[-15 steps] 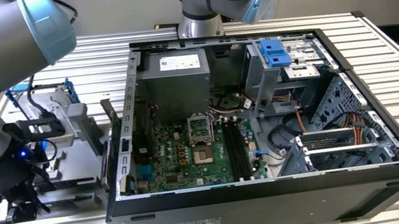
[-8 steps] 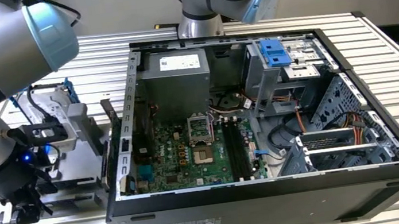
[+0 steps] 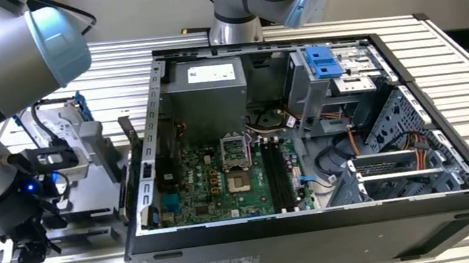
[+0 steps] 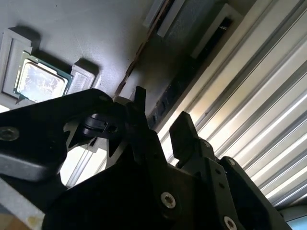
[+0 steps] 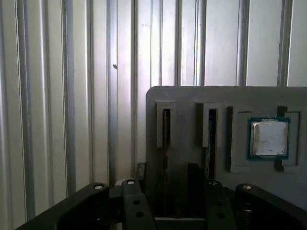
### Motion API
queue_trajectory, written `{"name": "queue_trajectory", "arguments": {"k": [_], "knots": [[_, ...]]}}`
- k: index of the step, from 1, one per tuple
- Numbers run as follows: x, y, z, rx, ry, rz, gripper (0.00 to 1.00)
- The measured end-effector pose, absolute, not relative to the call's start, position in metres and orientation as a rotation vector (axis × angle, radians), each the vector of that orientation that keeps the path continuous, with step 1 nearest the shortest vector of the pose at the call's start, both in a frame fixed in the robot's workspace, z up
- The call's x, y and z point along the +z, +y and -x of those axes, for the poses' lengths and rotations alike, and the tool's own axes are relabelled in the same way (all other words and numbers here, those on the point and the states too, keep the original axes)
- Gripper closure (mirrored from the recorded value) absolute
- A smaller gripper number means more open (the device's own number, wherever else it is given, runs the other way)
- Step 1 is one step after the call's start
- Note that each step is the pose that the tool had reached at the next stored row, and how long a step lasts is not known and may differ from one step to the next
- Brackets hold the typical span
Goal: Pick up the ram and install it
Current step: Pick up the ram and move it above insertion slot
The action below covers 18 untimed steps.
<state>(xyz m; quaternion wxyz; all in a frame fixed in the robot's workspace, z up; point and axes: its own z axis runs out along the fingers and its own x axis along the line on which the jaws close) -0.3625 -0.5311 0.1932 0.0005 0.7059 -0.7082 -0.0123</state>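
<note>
The ram (image 5: 165, 143) stands on edge in a slot of a grey parts tray (image 5: 187, 100); its thin brownish top edge shows. A second stick (image 5: 211, 139) sits in the neighbouring slot. My gripper (image 5: 166, 170) hangs over the tray, open, with its black fingers (image 5: 140, 171) either side of the first stick's line. I cannot tell whether they touch it. In the second wrist view the ram's edge (image 4: 139, 48) runs down toward the fingertips (image 4: 139, 98) of the gripper (image 4: 160, 112). In the exterior view the gripper (image 3: 22, 254) hangs low, left of the open computer case (image 3: 320, 229), whose motherboard has long black slots (image 3: 278, 173).
A small square silver processor (image 5: 268, 139) lies in a pocket of the tray beside the sticks. A drive in a blue-handled bracket (image 3: 62, 127) stands behind the arm's wrist. The ribbed metal table (image 5: 72, 96) runs past the tray. A second arm's base (image 3: 235, 29) stands behind the case.
</note>
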Motion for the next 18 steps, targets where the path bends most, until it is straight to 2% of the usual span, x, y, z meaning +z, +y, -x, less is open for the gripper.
{"name": "queue_trajectory", "arguments": {"k": [12,13,18], "knots": [[0.1933,-0.5329,0.3629,-0.039,-2.224,-2.217,0.00],[0.1932,-0.5329,0.3629,-0.039,-2.224,-2.217,1.00],[0.1932,-0.5329,0.3629,-0.039,-2.224,-2.217,1.00]]}}
